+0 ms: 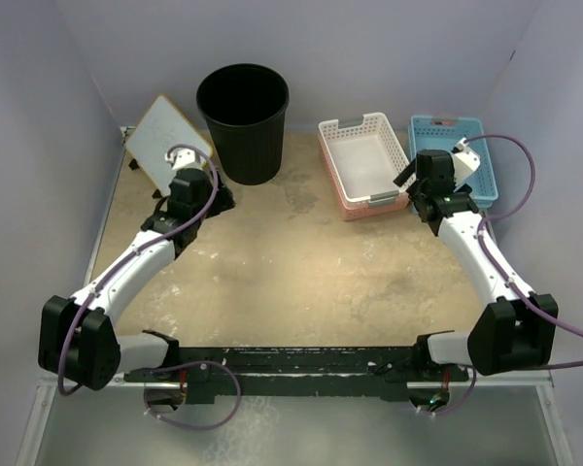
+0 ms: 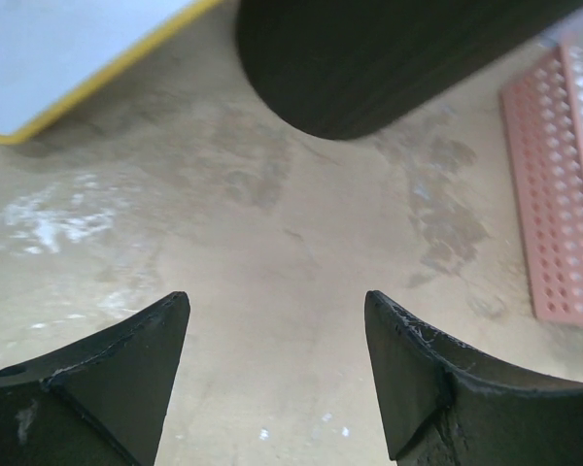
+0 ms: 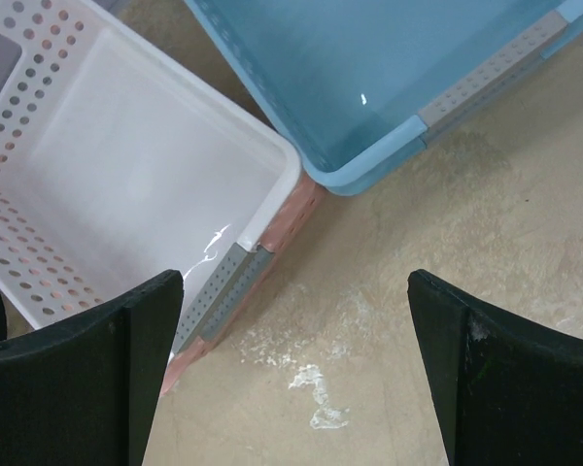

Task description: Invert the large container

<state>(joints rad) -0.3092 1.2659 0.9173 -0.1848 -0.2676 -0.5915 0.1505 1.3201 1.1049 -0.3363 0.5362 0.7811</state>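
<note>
At the far edge of the surface (image 1: 301, 262), left of centre, the black waste bin (image 1: 243, 121) stands upright on its narrow base with its mouth open upward. The left pincer (image 2: 274, 301) is released, jaws wide apart with nothing between them. It hangs low over the surface on the near side of the bin, pointed at its ribbed lower wall but apart from it. The right pincer (image 3: 293, 282) is likewise released and empty. It hovers near the right edge, over the near corners of a white basket (image 3: 126, 184) nested in a pink basket (image 3: 296, 218) and of a light-blue basket (image 3: 369, 78) beside them.

The step in hand is judged to be the approach, and the bin has not yet been touched. Its body looks too wide for the jaws to span. A sound grasp would therefore pinch the rim, one finger inside the wall and one outside. The bin could then be lifted and rolled over away from the baskets. A push low on the tapered wall would likely slide the light bin rather than tip it.

The surface is beige and mottled, with pale scuffs and darker stains. A white board (image 1: 165, 136) with a yellow edge lies tilted at the far left corner, near the bin. Plain pale walls (image 1: 369, 49) enclose the far, left and right sides.
</note>
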